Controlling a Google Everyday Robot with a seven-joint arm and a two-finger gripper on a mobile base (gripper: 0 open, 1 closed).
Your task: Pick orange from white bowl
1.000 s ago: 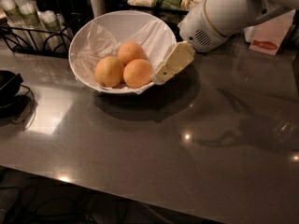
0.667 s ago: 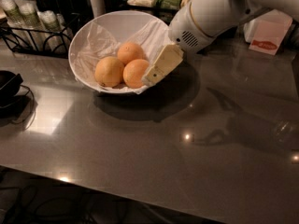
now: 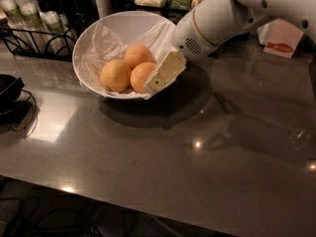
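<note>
Dark glossy table (image 3: pixel 148 181) nearest, light glints on it. Black device (image 3: pixel 7 90) with cable at left, cut off by the frame edge. White bowl (image 3: pixel 123 23) with crinkled liner further back. Orange (image 3: pixel 140 75) front-right inside, partly hidden behind gripper (image 3: pixel 160 78), flanked by left orange (image 3: pixel 115 75) and rear orange (image 3: pixel 137 55). Gripper over the bowl's near-right rim, against the orange; open, not clamped. White arm (image 3: pixel 222 19) running off top right. Behind: bottles (image 3: pixel 32 15), labels unreadable; white card (image 3: pixel 281 38), red logo illegible. Versus 0.7 s ago: gripper slightly further left, deeper into the bowl; oranges unmoved.
</note>
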